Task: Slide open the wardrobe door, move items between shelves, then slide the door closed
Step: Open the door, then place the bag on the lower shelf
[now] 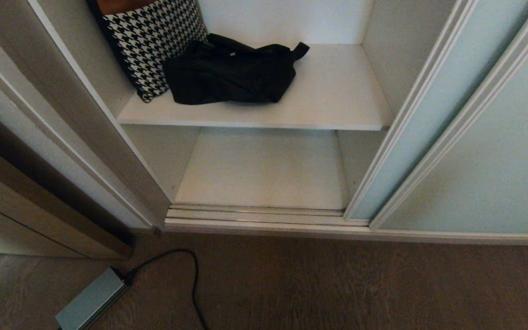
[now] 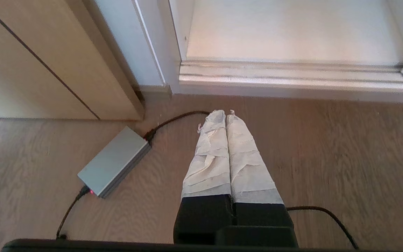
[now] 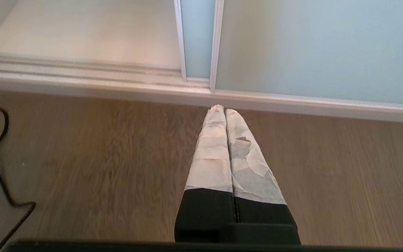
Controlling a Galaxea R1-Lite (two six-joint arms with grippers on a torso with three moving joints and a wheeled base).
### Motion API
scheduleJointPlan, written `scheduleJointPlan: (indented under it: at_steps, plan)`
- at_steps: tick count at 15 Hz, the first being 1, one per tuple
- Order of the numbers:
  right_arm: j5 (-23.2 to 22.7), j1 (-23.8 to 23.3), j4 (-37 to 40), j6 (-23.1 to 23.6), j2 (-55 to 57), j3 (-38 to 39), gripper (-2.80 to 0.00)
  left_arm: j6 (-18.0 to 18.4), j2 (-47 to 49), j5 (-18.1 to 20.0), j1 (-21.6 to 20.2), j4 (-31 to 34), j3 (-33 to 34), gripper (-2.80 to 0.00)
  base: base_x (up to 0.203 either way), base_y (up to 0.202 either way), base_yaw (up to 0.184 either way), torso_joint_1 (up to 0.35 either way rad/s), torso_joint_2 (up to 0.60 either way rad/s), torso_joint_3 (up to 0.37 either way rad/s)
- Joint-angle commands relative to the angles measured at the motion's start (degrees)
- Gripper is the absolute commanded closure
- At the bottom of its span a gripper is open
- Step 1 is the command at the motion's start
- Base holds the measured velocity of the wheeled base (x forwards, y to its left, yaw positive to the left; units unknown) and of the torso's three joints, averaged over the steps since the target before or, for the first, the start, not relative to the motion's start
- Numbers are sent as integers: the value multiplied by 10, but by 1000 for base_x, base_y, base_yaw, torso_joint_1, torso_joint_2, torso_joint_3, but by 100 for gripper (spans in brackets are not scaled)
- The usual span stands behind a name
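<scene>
The wardrobe stands open in front of me: the sliding door (image 1: pixel 433 119) of pale frosted glass is pushed off to the right, stacked in front of its neighbouring panel, and the compartment on the left is bare to view. The black bag (image 1: pixel 229 73) lies on the upper shelf (image 1: pixel 328 98), towards the far left, touching a houndstooth cushion (image 1: pixel 151 43) that leans in the left corner. The lower shelf (image 1: pixel 264 172) below it holds nothing that I can see. Both my arms hang low, out of sight from my head. My left gripper (image 2: pixel 221 113) points at the wooden floor (image 2: pixel 327 154) just short of the door track (image 2: pixel 292 75), its taped fingers (image 2: pixel 210 154) pressed together on nothing; my right gripper (image 3: pixel 221 110) does the same near the foot of the door, shut and empty too. A grey power brick (image 2: pixel 114 161) and its cable (image 2: pixel 177 120) lie on the floor to my left (worth keeping clear of). As I judge it, the opening is done and the moving is in hand, though whether the bag has already been shifted I cannot tell. If it has, what is left is the closing: one gripper raised to the door's left edge, fingers against the frame, pushing it leftwards along the track until it covers the shelves.
</scene>
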State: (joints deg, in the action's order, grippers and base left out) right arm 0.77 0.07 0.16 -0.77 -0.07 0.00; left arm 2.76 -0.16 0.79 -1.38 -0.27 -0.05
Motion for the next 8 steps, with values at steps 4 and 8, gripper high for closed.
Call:
scheduleJointPlan:
  at_steps: [4,8]
  plan:
    - [0,0,0,0,0,1,0,2,2,2,0,0,1,0,188,0,0,2,0,3]
    - [0,0,0,0,0,0,0,5,2,4,0,1,1,0,194,0,0,3,3,1]
